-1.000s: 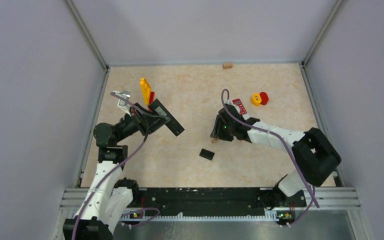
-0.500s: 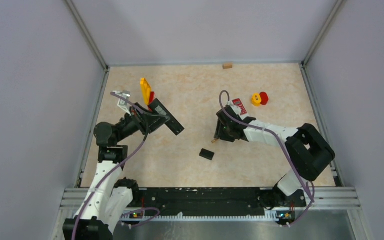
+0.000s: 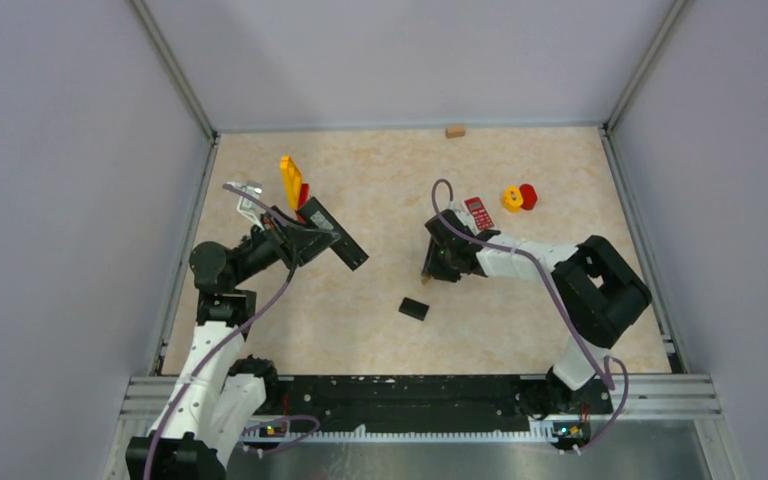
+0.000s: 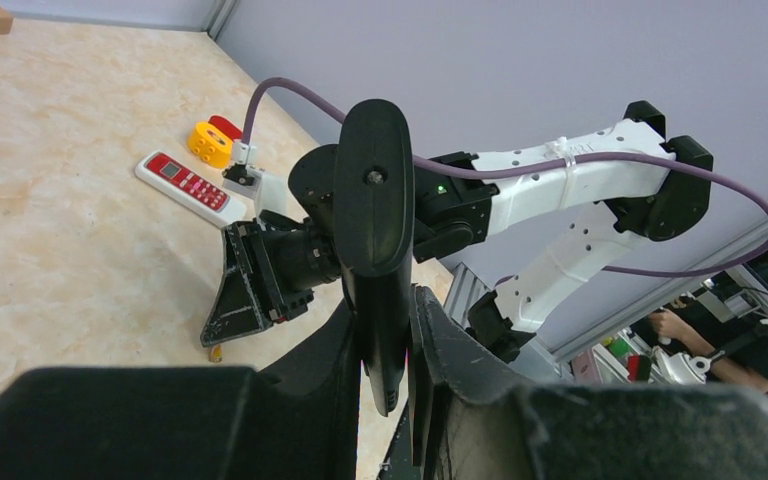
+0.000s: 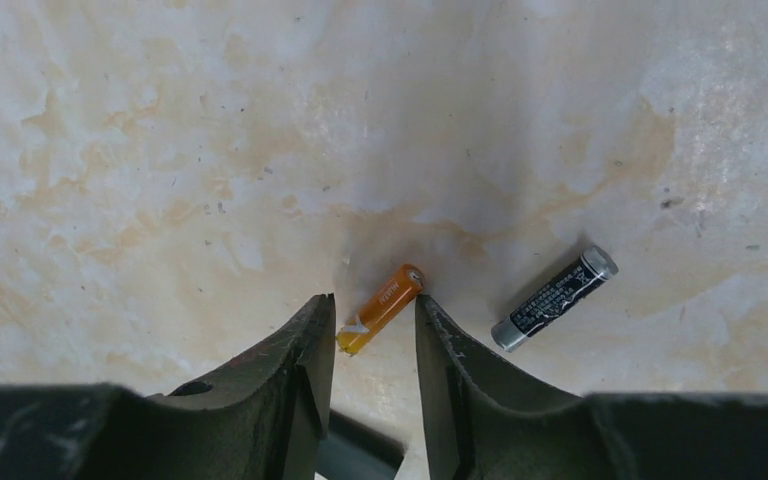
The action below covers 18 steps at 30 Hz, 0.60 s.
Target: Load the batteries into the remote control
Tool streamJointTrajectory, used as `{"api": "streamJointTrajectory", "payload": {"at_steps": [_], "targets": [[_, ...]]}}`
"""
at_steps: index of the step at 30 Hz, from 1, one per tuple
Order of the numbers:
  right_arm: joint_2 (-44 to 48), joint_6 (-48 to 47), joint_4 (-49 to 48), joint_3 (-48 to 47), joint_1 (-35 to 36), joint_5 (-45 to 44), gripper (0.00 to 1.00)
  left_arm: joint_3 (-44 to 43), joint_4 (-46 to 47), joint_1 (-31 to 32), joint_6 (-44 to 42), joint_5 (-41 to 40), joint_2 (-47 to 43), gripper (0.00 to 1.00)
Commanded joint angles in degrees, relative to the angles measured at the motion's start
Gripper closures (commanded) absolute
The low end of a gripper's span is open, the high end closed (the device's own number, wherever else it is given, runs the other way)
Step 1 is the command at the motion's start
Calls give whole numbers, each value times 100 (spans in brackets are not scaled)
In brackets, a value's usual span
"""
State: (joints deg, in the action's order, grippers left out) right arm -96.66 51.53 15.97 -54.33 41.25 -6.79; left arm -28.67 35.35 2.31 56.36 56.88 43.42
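Note:
My left gripper (image 3: 307, 240) is shut on a black remote control (image 3: 333, 233) and holds it off the table. In the left wrist view the remote (image 4: 374, 200) stands upright between the fingers of that gripper (image 4: 390, 335). My right gripper (image 3: 438, 264) points down at the table. In the right wrist view it (image 5: 373, 302) is open, with its fingertips (image 5: 320, 312) on either side of an orange battery (image 5: 384, 305) lying on the table. A dark battery (image 5: 556, 297) lies just to the right of it. Other batteries are out of view.
A small black cover (image 3: 413, 308) lies near the right gripper. A red remote (image 3: 478, 212) and yellow and red toys (image 3: 518, 197) lie behind it. A yellow and red block (image 3: 291, 181) stands behind the left gripper. A wooden block (image 3: 455, 130) lies at the back wall.
My right gripper has shifted slightly to the left and its arm has folded in. The left arm and the black remote have not moved.

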Motion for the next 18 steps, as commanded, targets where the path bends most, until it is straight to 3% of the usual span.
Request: {"api": "streamJointTrajectory", "payload": {"at_steps": [1,5,10,14,18], "targets": [[-211,127,218,-312,91,-199,66,-102,15,11,-205,-162,-32,100],[-395,-63,593,-558,235,-465,73,-121,-409,7,-491,-425,-157,100],[-803,-285,1165,-1009,466,-949,74,-141,-765,7,-718,-609,-288,100],[-1002,-386,1440,-1286,597,-1286,84,-173,-897,11,-813,-660,-340,100],[-1098,-510,1660,-1459,673,-1560,86,-183,-967,7,-856,-724,-358,100]]}}
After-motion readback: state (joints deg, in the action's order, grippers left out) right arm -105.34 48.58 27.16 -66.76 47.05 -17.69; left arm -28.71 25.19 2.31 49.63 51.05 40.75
